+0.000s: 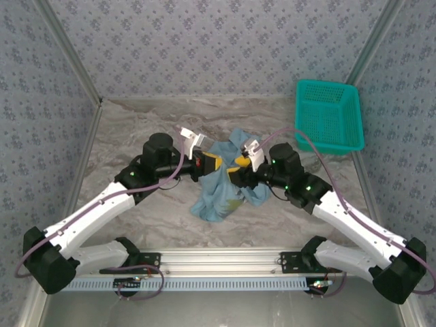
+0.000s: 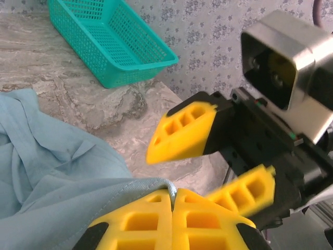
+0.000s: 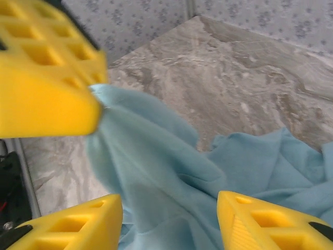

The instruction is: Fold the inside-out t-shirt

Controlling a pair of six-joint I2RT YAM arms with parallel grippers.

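There is one shirt (image 1: 221, 191), one basket (image 1: 328, 116), one table (image 1: 136, 129), and two arms, each with one gripper.

The light blue shirt lies crumpled in a loose heap near the middle of the table, a little toward the near edge, between the two grippers. Part of it is lifted off the table where the grippers meet it. The teal mesh basket stands at the far right corner, well apart from the shirt and with nothing in it.

The left gripper (image 2: 173, 200) reaches in from the left side. Its two yellow fingers are pressed flat together, and a hemmed edge of the shirt runs into the seam between them, so it is clamped on the cloth. In the right wrist view the fabric hangs stretched from the tip of that same gripper.

The right gripper (image 3: 169, 200) reaches in from the right side and faces the left one, just beside it. Its fingers stand clearly apart, about half spread. Folds of the shirt lie in the gap between them, but neither pad pinches the cloth and nothing is held. In the left wrist view its two yellow fingers also show a clear gap.
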